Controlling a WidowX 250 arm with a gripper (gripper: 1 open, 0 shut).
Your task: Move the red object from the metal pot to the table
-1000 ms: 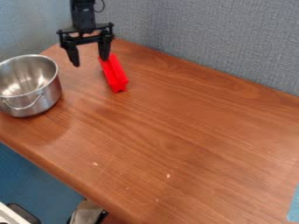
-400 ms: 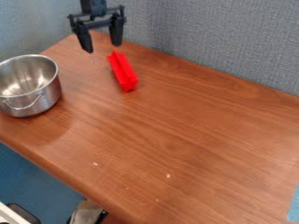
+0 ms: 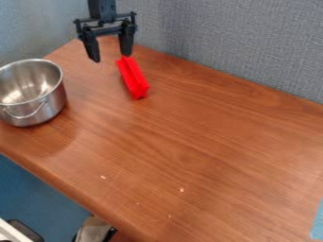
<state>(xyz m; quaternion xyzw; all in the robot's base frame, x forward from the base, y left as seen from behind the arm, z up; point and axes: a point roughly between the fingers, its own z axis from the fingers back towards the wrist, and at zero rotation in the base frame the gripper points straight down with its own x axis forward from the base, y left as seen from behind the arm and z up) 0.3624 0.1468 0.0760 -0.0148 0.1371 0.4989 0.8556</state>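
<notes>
Camera view — red object (image 3: 132,77) lies on table (image 3: 202,142), just below spread pincer (image 3: 108,47).

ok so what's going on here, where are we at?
One arm's hand hangs open above the far left part of the table, holding nothing. The red block lies flat on the wood just below and to the right of the hand, clear of it. The pot stands at the left edge with nothing visible inside. Judging by how things lie, the block is out of the pot and on the table.
</notes>
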